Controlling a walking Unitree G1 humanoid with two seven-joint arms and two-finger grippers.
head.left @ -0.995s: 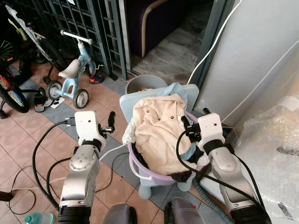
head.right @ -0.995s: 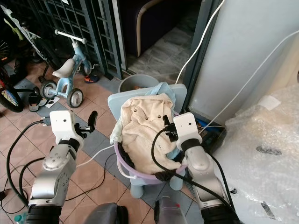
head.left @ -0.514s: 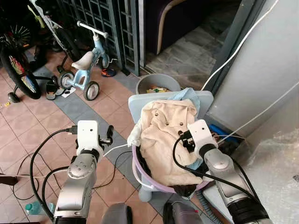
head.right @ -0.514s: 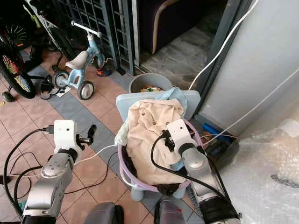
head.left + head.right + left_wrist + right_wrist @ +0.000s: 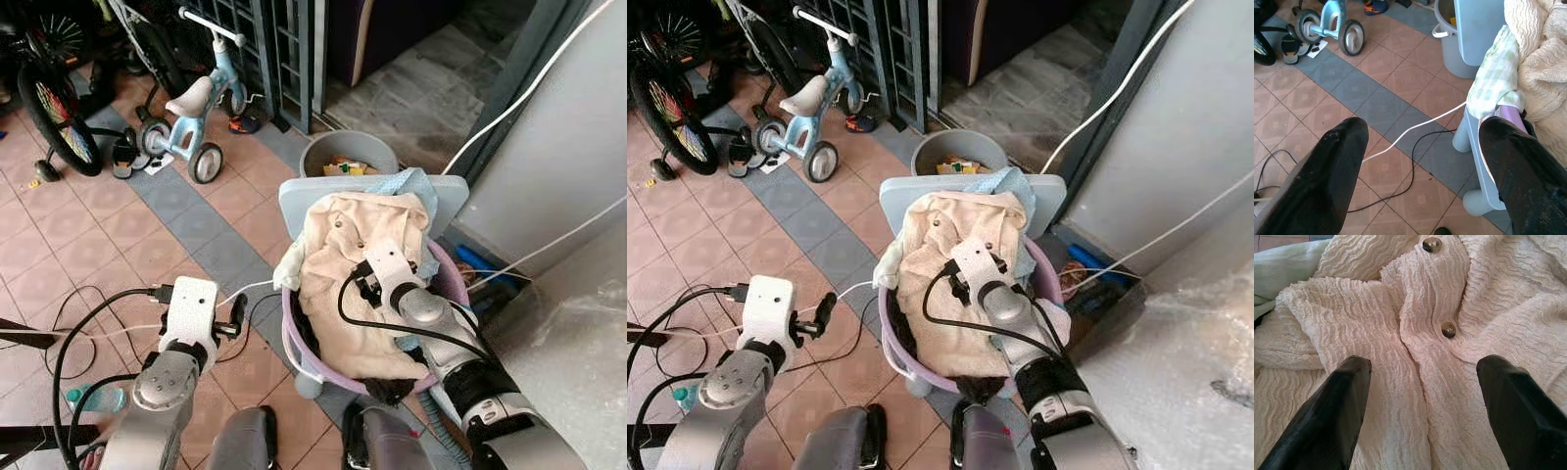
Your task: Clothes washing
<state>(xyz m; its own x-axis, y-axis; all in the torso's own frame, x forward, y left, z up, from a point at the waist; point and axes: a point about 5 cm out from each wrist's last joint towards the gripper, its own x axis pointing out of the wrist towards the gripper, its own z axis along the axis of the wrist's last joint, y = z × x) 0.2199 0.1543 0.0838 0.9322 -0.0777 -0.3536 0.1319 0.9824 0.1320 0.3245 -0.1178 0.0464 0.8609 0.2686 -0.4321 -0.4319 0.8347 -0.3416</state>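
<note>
Bright, even daylight; sharp focus

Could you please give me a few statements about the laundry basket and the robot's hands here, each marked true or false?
1. The right hand is poised open over the cream buttoned garment. True.
2. The purple basket stands directly on the tiled floor. False: it rests on a pale blue chair.
3. The left hand is shut on a white cable. False: it is open over the floor beside the basket, holding nothing.
4. A grey bucket stands behind the chair. True.
5. The child's tricycle is red. False: it is light blue with a white seat.
</note>
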